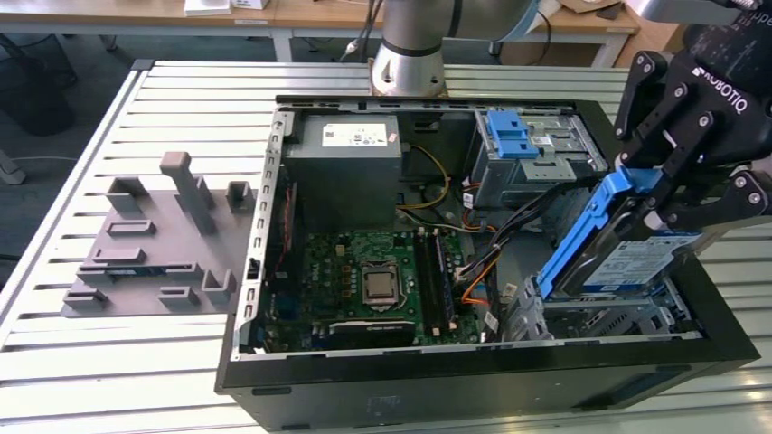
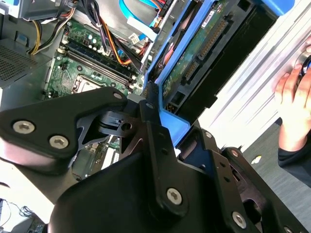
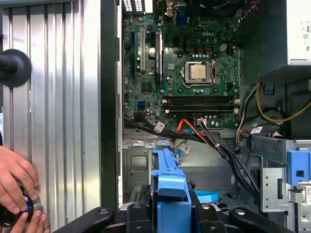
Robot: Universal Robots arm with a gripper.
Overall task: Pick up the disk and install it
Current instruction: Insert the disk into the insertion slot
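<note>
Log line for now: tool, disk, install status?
tool: shut on disk | disk: tilted over drive cage in case | install: not seated

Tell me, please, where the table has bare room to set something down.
Bare table lies between the fixture and the far edge, and in the near strip before the fixture. The case is crowded: cables, and the gripper holding the disk at the exterior view's right.
</note>
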